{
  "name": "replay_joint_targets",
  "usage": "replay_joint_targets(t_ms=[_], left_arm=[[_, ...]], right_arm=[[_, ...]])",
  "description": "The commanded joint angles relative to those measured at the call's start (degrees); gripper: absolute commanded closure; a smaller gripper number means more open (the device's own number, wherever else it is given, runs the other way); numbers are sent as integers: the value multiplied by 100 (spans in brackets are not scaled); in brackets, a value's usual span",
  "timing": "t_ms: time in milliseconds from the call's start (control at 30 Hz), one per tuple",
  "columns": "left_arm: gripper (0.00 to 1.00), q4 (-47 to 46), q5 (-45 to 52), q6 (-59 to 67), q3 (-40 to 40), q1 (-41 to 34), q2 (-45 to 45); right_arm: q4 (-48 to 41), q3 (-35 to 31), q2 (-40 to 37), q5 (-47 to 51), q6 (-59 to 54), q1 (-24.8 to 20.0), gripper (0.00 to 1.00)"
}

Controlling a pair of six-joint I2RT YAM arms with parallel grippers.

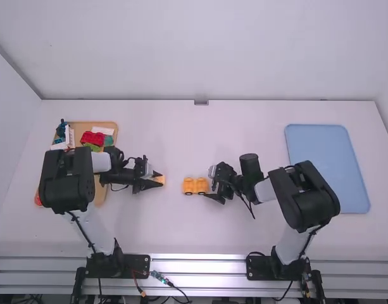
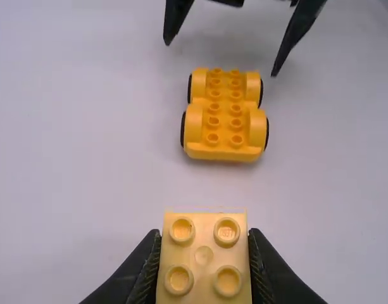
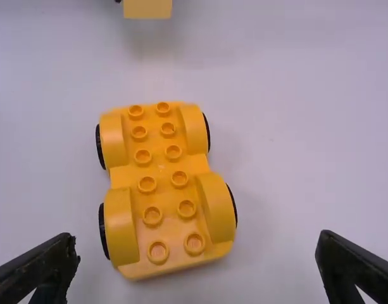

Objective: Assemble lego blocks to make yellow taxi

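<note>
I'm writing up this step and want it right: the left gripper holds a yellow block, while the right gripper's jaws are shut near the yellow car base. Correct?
Not quite: the jaws of the right gripper are wide open, as the right wrist view shows. The rest is right.

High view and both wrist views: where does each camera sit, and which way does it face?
High view: above and behind, facing forward and down onto the table; left arm and right arm show.
Left wrist view: on that wrist, past the left gripper holding a yellow block, toward the wheeled base and right gripper.
Right wrist view: on that wrist, past its open fingers, down at the base.
Shared: both wrist views show block and base.
</note>
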Motion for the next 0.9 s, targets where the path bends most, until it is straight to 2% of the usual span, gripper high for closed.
replay_joint_targets(t_ms=[0, 67, 133, 467, 633, 867], left_arm=[[97, -155, 365, 60, 93, -20, 69], [94, -284, 378, 58, 113, -20, 69], [98, -389, 522, 58, 117, -17, 69], [98, -275, 667, 617, -16, -92, 69], [98, -208, 645, 237, 69, -101, 41], [98, -129, 184, 202, 45, -664, -318]], right_arm=[[50, -37, 50, -149, 205, -2, 1], [66, -37, 48, -151, 201, -2, 1], [52, -31, 48, -151, 199, 0, 1], [66, -33, 48, -162, 284, -2, 1], [70, -33, 48, -164, 282, 28, 1], [20, 92, 48, -90, 476, 179, 1]])
